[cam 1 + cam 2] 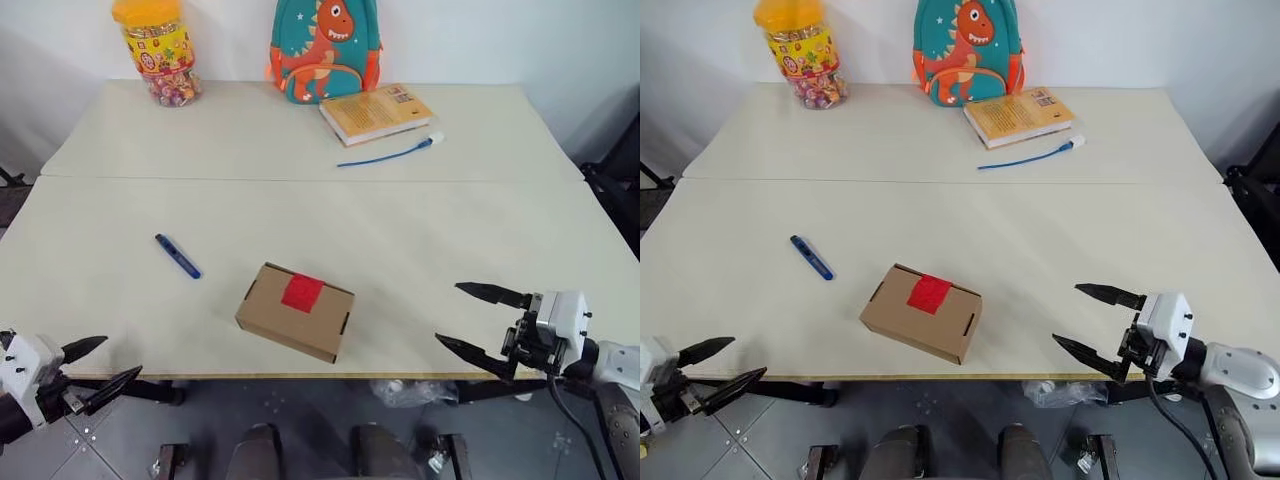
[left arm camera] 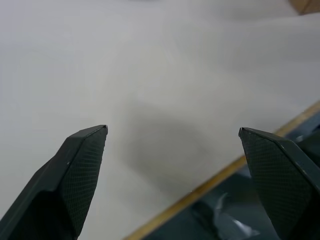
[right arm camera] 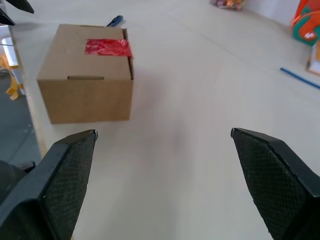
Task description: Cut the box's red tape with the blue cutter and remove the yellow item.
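The brown cardboard box (image 1: 296, 311) lies near the table's front edge, its top sealed by a square of red tape (image 1: 302, 292). To its left lies the blue cutter (image 1: 178, 256) on the tabletop. The yellow item is in plain view. My left gripper (image 1: 98, 367) hovers open at the front left corner, well short of the cutter. My right gripper (image 1: 478, 322) stands open at the front right, level with the box and apart from it. The right wrist view has the box (image 3: 86, 80) and tape (image 3: 108, 47) ahead of the open fingers.
At the back of the table stand a candy jar (image 1: 158, 52) with a yellow lid, a dinosaur backpack (image 1: 325, 47), a yellow-orange book (image 1: 376, 113) and a thin blue cable (image 1: 385, 155). The table's front edge (image 1: 300, 377) runs just under both grippers.
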Controlling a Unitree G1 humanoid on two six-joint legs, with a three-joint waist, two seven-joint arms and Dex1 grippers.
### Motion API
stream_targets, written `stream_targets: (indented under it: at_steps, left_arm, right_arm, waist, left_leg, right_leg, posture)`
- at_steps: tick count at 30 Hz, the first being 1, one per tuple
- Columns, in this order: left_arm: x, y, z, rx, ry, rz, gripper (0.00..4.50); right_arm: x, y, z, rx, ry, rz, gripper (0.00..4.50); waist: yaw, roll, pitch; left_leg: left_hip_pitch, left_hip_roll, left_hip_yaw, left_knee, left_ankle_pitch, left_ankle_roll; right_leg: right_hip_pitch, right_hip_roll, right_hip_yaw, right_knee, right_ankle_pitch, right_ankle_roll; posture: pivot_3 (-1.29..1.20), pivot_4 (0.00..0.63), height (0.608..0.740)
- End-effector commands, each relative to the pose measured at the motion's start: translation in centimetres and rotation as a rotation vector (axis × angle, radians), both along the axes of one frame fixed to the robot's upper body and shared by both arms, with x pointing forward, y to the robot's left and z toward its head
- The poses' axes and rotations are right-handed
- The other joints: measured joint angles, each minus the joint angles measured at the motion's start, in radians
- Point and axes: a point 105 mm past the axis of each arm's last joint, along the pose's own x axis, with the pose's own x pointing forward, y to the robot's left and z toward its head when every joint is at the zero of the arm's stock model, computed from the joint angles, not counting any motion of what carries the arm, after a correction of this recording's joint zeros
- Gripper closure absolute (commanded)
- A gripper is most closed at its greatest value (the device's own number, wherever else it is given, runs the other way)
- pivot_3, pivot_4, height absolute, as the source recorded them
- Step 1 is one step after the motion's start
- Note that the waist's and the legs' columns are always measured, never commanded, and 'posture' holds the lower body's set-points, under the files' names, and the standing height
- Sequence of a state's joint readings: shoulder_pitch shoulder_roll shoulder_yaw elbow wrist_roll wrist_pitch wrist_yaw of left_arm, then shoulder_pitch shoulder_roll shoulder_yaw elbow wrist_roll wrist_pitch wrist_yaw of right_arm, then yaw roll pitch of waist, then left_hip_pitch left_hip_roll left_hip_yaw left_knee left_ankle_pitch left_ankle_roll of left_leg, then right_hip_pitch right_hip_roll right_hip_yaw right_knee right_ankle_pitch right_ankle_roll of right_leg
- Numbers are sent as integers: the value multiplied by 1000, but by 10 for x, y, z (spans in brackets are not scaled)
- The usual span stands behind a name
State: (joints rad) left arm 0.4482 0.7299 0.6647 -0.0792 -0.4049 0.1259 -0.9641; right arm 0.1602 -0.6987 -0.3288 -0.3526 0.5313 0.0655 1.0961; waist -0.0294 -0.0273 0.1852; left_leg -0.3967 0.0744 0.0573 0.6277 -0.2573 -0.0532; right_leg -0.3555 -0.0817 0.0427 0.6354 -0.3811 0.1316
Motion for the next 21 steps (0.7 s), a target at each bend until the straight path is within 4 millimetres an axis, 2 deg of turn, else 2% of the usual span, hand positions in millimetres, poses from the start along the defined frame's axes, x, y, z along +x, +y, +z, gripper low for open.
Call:
stream_targets:
  at_steps: [1,3,5,6,9,12,14,19,21]
  left_arm:
    - [6,-1,10,45,-44,-17,22]
    - [11,-8,11,-6,-41,-26,22]
    - [14,-24,13,-64,-22,-86,22]
    - [16,-34,16,-92,-23,-123,6]
    - [18,-66,22,-136,-12,-242,608]
    - [14,-101,18,-131,35,-376,1550]
    - [20,-121,16,-136,26,-420,2148]
    - [27,-155,4,-145,55,-527,3743]
    - [30,-164,-1,-140,60,-551,4451]
  right_arm:
    - [0,5,3,-26,-18,27,31]
    - [2,9,3,-21,-14,35,31]
    - [5,13,2,-26,-5,53,31]
    - [6,17,1,-28,19,68,203]
    - [10,29,-4,-69,30,96,919]
    - [23,44,-8,-76,25,70,1997]
    - [31,58,-14,-82,21,74,2673]
    - [53,79,-32,-160,0,57,4454]
    - [72,82,-30,-173,-45,1,4500]
  waist:
    - [-1,0,0]
    - [-1,0,0]
    - [-1,0,0]
    - [-1,0,0]
    - [-1,0,0]
    - [-1,0,0]
    - [-3,0,0]
    - [-2,0,0]
    - [-2,0,0]
  left_leg:
    - [0,0,0,0,0,0]
    - [0,1,1,0,0,0]
    - [1,1,1,0,0,0]
    - [1,2,2,0,0,0]
    - [1,2,3,0,-1,0]
    - [2,4,4,1,-1,-1]
    - [4,4,5,0,-1,-1]
    - [5,4,8,1,-1,-2]
    - [5,4,10,1,-1,-3]
  right_leg:
    - [0,0,0,0,0,0]
    - [0,0,0,0,0,0]
    - [0,1,0,1,0,0]
    - [0,1,0,1,0,0]
    - [0,1,1,1,0,0]
    - [0,3,3,1,0,0]
    - [0,3,4,1,0,0]
    - [0,5,7,2,0,0]
    - [-1,5,9,2,0,0]
  posture:
    - [0,150,740]
    - [0,150,740]
    - [0,150,740]
    - [0,150,740]
    - [0,150,740]
    - [0,150,740]
    - [0,150,740]
    - [0,150,740]
    - [0,150,740]
